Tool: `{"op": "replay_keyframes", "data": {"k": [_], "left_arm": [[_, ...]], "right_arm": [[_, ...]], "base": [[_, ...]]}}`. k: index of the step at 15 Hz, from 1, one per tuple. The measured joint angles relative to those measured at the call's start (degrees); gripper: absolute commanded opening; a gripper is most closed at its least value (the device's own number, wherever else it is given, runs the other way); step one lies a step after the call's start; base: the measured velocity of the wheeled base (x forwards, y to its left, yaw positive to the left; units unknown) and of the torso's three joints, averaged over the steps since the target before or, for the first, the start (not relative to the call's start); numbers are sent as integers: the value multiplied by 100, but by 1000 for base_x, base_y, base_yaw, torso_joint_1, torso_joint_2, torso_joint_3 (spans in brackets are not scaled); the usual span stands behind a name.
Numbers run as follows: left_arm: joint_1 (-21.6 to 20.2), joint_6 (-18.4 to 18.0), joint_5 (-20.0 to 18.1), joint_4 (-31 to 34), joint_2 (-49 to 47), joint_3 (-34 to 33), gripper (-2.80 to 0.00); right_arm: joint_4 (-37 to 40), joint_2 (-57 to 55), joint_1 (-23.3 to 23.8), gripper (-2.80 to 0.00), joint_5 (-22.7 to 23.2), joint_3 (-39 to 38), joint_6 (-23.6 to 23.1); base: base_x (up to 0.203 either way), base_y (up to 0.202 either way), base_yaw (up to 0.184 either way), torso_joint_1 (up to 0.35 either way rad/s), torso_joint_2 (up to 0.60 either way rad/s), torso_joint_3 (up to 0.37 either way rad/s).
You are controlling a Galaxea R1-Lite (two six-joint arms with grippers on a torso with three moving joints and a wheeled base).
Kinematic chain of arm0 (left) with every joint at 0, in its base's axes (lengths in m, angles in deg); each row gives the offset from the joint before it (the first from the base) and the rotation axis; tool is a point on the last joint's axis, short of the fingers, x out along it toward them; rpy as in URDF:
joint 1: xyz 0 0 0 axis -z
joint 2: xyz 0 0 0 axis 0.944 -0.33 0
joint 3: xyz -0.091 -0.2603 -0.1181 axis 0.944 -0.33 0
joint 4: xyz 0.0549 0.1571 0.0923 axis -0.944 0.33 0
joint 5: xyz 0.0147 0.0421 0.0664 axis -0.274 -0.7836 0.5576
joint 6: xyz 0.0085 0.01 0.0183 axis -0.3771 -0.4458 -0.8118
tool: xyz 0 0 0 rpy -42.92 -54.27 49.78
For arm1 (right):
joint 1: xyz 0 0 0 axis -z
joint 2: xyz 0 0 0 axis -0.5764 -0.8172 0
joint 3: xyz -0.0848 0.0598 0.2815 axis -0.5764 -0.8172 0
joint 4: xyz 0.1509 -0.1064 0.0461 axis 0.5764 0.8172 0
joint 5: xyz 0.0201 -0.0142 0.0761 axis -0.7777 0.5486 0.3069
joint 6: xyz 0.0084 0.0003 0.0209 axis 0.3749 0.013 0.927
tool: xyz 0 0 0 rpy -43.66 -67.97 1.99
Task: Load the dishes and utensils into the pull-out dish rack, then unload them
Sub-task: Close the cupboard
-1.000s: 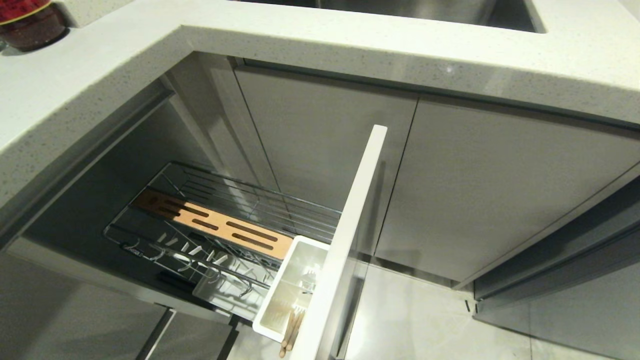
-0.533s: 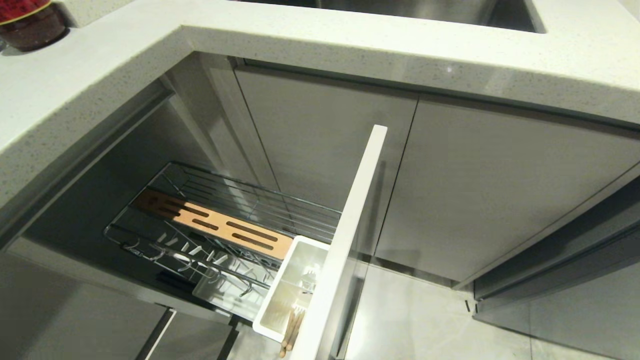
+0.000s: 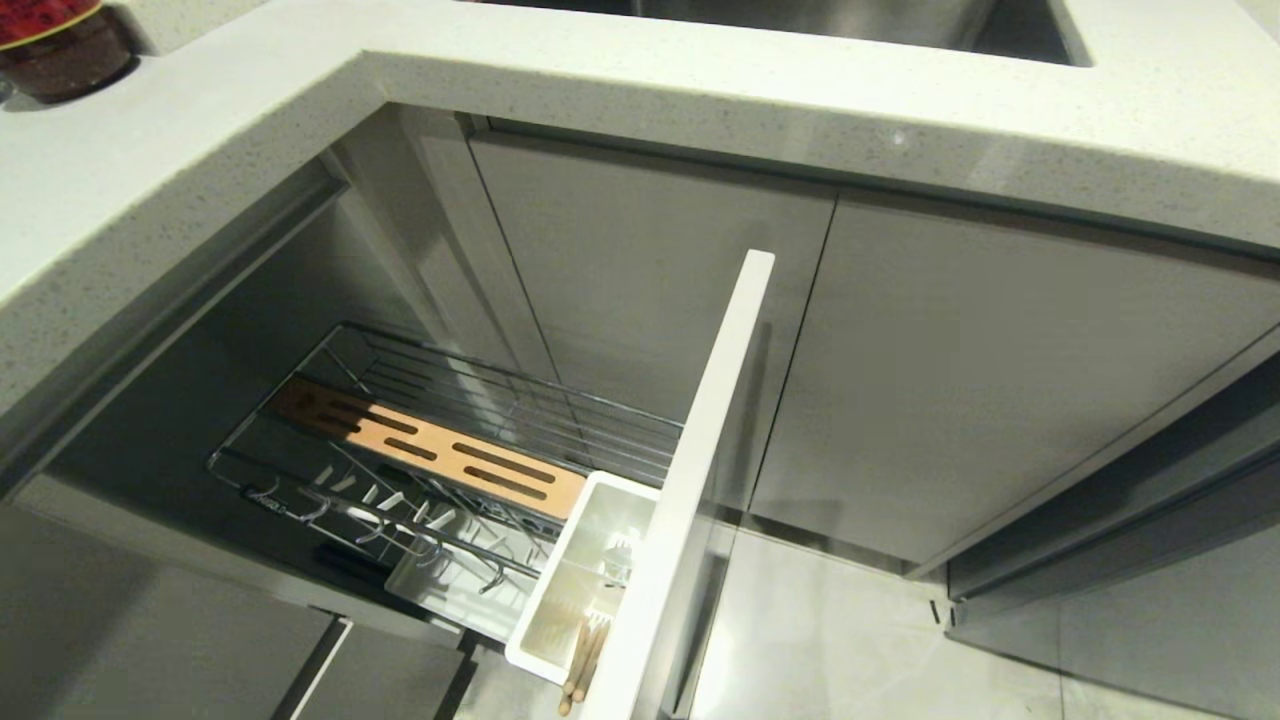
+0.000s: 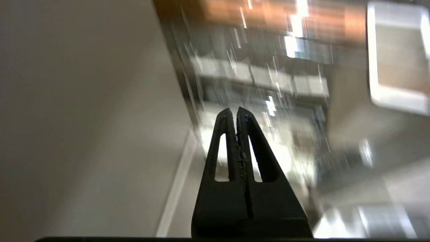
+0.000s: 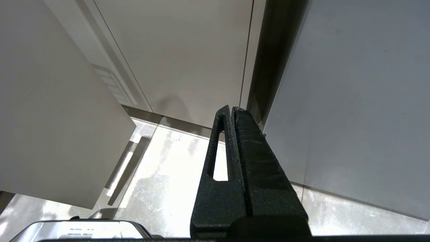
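Pulled out under the table [image 3: 620,80] edge: pull-out dish rack [image 3: 440,470], chopsticks [image 3: 580,665] in its cup. Jaws of left gripper [image 4: 234,112] and right gripper [image 5: 232,109] pressed together, empty.

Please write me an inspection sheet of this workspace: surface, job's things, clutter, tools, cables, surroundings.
Surface: speckled white stone countertop, L-shaped, above the cabinets.
Job's things: chrome wire pull-out dish rack pulled out; slim light wooden chopsticks and what looks like a silver metal fork in its white plastic utensil cup; plate and bowl not seen.
Clutter: red-lidded jar on the countertop corner.
Tools: left tool shut, empty; right tool shut, empty.
Cables: nothing seen.
Surroundings: grey cabinet doors; pale tiled floor.
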Motion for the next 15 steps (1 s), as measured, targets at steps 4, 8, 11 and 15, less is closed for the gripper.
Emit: {"op": "replay_keyframes", "data": {"k": [4,8,11,15], "left_arm": [[0,186,10,58,0,-2,-280],[0,256,101,1,0,-21,-280],[0,237,100,-7,0,-21,-280],[0,234,80,1,0,-21,-280]], "right_arm": [[-1,0,0,-280,0,0,0],[-1,0,0,-280,0,0,0],[-1,0,0,-280,0,0,-2],[-1,0,0,-280,0,0,0]], "base": [[0,0,0,0,0,0],[0,0,0,0,0,0],[0,0,0,3,2,132],[0,0,0,3,4,201]]}}
